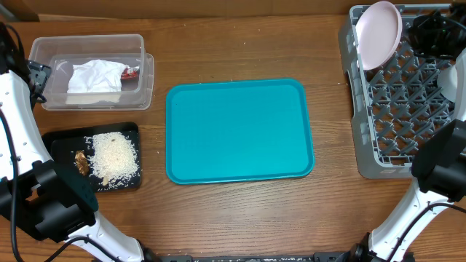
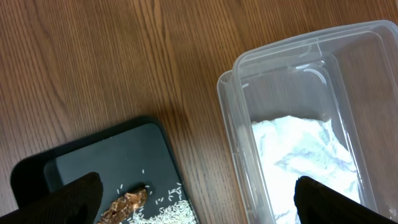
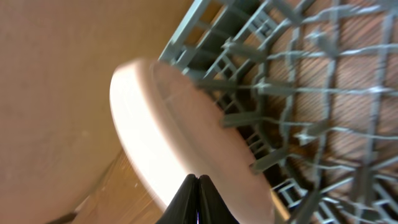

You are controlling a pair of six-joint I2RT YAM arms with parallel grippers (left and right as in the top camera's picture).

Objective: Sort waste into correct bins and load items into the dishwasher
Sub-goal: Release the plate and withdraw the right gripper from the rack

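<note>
At upper right of the overhead view, the right gripper (image 3: 197,186) hangs beside the pale plate (image 1: 378,33), which stands on edge in the grey dish rack (image 1: 364,145). Its fingers are pressed together, and whether they pinch the rim is unclear. Loading looks nearly done, so backing away must not tip the plate. The left gripper (image 2: 200,202), spread wide and empty, hovers between the black tray (image 2: 93,168) and the clear tub (image 2: 280,56).

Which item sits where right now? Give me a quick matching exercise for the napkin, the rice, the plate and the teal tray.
Things:
1. napkin
2. rice
3. plate
4. teal tray

Places:
A. leaning in the grey dish rack
B. flat on the tabletop, centre
C. in the clear tub
D. on the black tray

Pairs: 1-C, 2-D, 3-A, 4-B
</note>
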